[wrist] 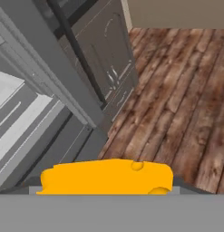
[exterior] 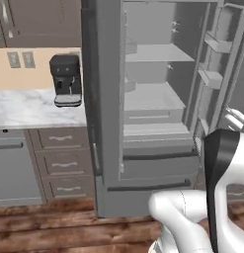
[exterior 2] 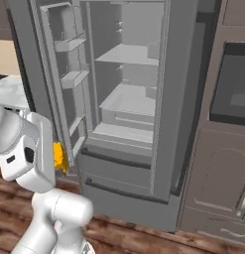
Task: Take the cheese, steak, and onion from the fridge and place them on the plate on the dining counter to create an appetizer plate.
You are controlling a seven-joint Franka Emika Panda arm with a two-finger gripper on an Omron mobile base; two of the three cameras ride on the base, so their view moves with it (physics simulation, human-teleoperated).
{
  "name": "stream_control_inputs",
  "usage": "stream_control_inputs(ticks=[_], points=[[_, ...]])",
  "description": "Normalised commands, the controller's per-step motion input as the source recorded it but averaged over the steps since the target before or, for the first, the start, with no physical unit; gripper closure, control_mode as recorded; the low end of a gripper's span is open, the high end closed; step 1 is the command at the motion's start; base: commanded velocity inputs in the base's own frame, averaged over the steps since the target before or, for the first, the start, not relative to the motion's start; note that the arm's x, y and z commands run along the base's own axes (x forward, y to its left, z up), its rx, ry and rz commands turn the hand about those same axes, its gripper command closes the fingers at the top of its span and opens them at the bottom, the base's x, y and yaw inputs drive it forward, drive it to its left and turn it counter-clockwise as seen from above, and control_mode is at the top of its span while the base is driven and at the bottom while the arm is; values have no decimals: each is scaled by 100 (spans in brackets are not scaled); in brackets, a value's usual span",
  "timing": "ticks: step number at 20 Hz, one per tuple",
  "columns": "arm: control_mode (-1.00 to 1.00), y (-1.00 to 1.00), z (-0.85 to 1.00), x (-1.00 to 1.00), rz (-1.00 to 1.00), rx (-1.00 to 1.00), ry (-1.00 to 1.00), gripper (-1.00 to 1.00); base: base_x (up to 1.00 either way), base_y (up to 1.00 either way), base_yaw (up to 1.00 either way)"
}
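The cheese (wrist: 106,177), a yellow-orange wedge with holes, lies across the bottom of the hand view, hanging above the wooden floor. From the right base it shows as a yellow piece (exterior 2: 60,158) beside my white hand, just outside the lower left of the fridge (exterior 2: 129,99). My gripper (exterior 2: 55,158) is shut on the cheese; its fingertips are hidden behind the wedge. The fridge stands open (exterior: 153,99), with pale grey shelves and drawers that look bare. The steak, the onion, the plate and the dining counter are out of view.
The open fridge door (exterior 2: 69,74) with its bins stands right beside my hand. A black coffee machine (exterior: 65,79) sits on a marble worktop (exterior: 34,108) over drawers to the left. A dark built-in microwave (exterior 2: 233,94) and cabinets lie to the right. Wooden floor (wrist: 186,90) below.
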Motion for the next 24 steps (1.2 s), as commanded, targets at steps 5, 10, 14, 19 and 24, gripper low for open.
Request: stream_control_inputs(ticks=[5,10,14,19,24], points=[[100,0,0,0,0,0,0,100,-49,-55,1],[100,0,0,0,0,0,0,100,-1,-100,0],[100,0,0,0,0,0,0,100,2,-100,0],[100,0,0,0,0,0,0,100,0,-100,0],[100,0,0,0,0,0,0,100,0,-100,0]])
